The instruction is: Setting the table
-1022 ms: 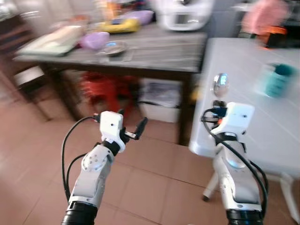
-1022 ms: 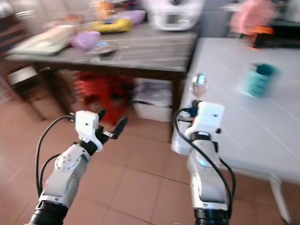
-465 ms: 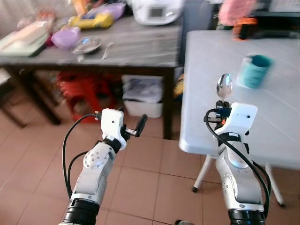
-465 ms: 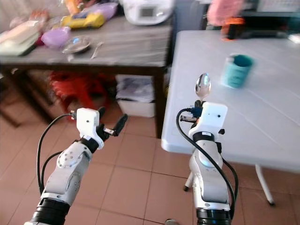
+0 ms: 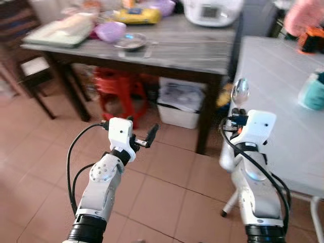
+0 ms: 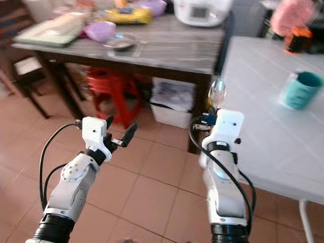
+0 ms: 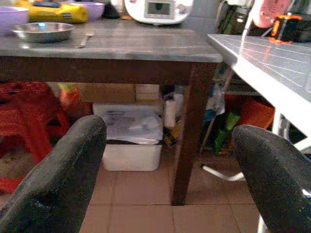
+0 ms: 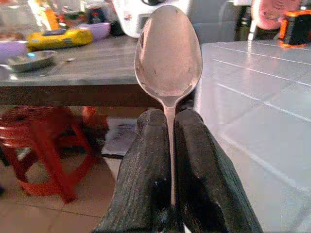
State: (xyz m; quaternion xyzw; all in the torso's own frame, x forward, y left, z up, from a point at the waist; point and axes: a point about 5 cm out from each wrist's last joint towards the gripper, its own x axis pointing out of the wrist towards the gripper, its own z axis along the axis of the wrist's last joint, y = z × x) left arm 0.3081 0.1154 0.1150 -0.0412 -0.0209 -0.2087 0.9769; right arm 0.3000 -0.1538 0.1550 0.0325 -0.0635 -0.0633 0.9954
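Observation:
My right gripper [image 5: 238, 112] is shut on the handle of a metal spoon [image 5: 239, 92], whose bowl stands upright above the fingers [image 8: 146, 145]. The spoon [image 8: 168, 51] is at the near left edge of the white table [image 5: 276, 96]. A teal cup [image 6: 299, 89] stands on that table, further right. My left gripper [image 5: 144, 137] is open and holds nothing, raised over the tiled floor; its two black fingers [image 7: 63, 179] are spread wide.
A dark wooden table [image 5: 192, 48] carries a metal bowl [image 5: 130, 41], a purple bowl [image 5: 110, 30], a yellow packet [image 5: 134, 15] and a white cooker [image 5: 212, 11]. Under it are a red stool [image 5: 119, 88] and a white bin [image 5: 178, 105]. A dark chair [image 5: 35, 76] stands at left.
The camera has swung, so the whole scene has shifted and the wooden table sits more central. Both arms keep the same pose, and the spoon stays in the right gripper.

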